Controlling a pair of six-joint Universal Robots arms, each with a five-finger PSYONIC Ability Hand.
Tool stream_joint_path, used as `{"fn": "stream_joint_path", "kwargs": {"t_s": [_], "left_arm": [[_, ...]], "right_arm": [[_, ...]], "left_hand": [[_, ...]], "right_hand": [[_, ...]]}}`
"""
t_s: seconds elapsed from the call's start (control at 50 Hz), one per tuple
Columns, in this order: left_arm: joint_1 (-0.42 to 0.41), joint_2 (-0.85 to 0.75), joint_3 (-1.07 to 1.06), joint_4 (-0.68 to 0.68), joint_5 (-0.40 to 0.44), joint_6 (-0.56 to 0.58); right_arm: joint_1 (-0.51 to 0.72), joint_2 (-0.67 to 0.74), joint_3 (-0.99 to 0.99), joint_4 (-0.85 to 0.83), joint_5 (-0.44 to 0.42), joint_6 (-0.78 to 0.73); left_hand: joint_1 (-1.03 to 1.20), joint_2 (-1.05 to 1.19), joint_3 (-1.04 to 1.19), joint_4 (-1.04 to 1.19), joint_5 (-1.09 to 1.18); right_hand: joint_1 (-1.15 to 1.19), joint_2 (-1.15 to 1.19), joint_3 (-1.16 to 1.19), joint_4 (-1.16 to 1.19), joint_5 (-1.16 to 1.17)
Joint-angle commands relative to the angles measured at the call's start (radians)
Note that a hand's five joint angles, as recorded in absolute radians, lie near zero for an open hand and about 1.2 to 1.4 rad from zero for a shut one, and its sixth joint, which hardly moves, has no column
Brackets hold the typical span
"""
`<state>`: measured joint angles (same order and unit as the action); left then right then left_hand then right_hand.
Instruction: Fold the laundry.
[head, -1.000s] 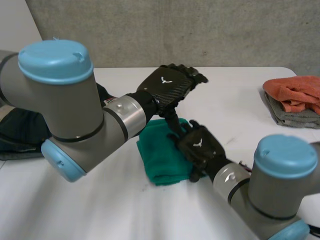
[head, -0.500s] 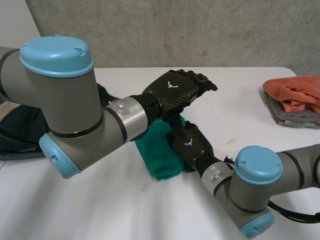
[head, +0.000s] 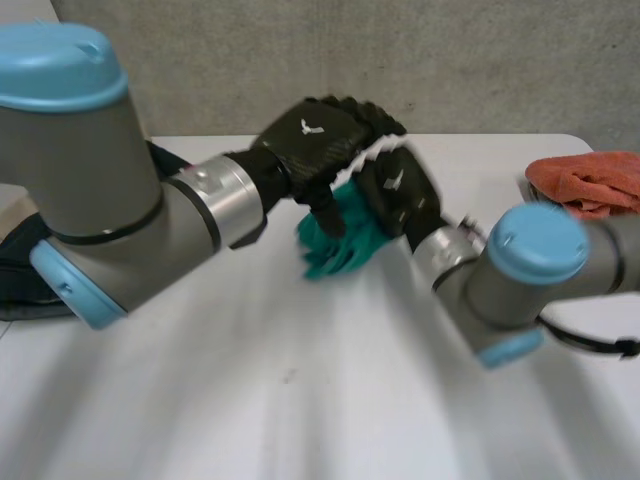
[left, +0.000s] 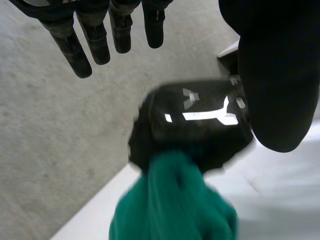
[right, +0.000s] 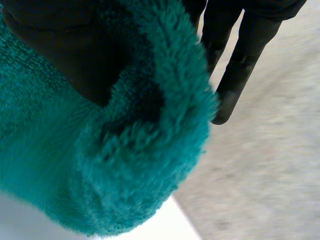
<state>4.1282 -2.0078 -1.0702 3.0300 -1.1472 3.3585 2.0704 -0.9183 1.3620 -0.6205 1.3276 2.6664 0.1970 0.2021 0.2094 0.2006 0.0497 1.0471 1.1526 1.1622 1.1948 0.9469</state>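
A green fluffy towel hangs bunched above the white table, off its surface. My right hand is shut on the towel's upper part, with the cloth dangling below it. The left wrist view has the back of that right hand with the towel hanging beneath it. In the right wrist view the towel is wrapped round my right hand. My left hand hovers just beside and above the right one, open, its straight fingers holding nothing.
A folded stack of orange cloth over grey cloth lies at the table's far right. A dark garment lies at the left edge behind my left arm. A grey wall rises behind the table.
My right hand has closed on the green towel and lifted it off the table, up and towards the far side. The left hand has stayed open and shifted slightly left.
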Motion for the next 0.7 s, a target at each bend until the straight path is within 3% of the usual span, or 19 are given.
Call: {"fn": "stream_joint_path", "kwargs": {"t_s": [0.02, 0.16, 0.26, 0.36, 0.46, 0.6, 0.62, 0.68, 0.7], "left_arm": [[0.018, 0.043, 0.007, 0.01, 0.001, -0.01], [0.012, 0.044, -0.002, 0.012, 0.001, -0.018], [0.006, 0.043, -0.008, 0.012, 0.001, -0.018], [0.003, 0.04, -0.011, 0.012, 0.001, -0.018], [-0.008, 0.037, -0.025, 0.012, 0.001, -0.018], [-0.02, 0.032, -0.037, 0.012, 0.001, -0.016], [-0.022, 0.03, -0.037, 0.012, 0.001, -0.016], [-0.023, 0.032, -0.037, 0.012, 0.001, -0.016], [-0.023, 0.032, -0.037, 0.012, 0.001, -0.016]], "right_arm": [[-0.14, -0.053, -0.133, -0.039, 0.007, 0.113], [-0.361, -0.082, -0.201, -0.137, 0.005, 0.179], [-0.51, -0.007, -0.264, -0.165, -0.022, 0.217], [-0.657, 0.134, -0.326, -0.165, -0.138, 0.253], [-0.724, 0.243, -0.314, -0.146, -0.241, 0.244], [-0.811, 0.23, -0.154, -0.127, -0.315, 0.218], [-0.817, 0.217, -0.137, -0.125, -0.317, 0.213], [-0.825, 0.139, -0.071, -0.117, -0.32, 0.205], [-0.825, 0.119, -0.06, -0.111, -0.32, 0.204]], "left_hand": [[-0.001, -0.006, -0.014, -0.005, -0.028], [0.002, -0.003, -0.011, -0.002, -0.025], [0.002, -0.003, -0.011, -0.002, -0.025], [0.002, -0.003, -0.011, -0.002, -0.025], [0.002, -0.003, -0.011, -0.002, -0.025], [0.002, -0.003, -0.011, -0.002, -0.025], [0.002, -0.003, -0.011, -0.002, -0.025], [0.002, -0.003, -0.011, -0.002, -0.025], [0.002, -0.003, -0.011, -0.002, -0.025]], "right_hand": [[0.349, 0.244, 0.234, 0.201, 0.275], [0.349, 0.244, 0.234, 0.201, 0.275], [0.349, 0.244, 0.234, 0.201, 0.275], [0.349, 0.244, 0.234, 0.201, 0.275], [0.349, 0.244, 0.234, 0.201, 0.275], [0.349, 0.244, 0.234, 0.201, 0.275], [0.219, 0.114, 0.104, 0.072, 0.145], [-0.513, -0.619, -0.628, -0.661, -0.588], [-0.562, -0.668, -0.677, -0.71, -0.637]]}}
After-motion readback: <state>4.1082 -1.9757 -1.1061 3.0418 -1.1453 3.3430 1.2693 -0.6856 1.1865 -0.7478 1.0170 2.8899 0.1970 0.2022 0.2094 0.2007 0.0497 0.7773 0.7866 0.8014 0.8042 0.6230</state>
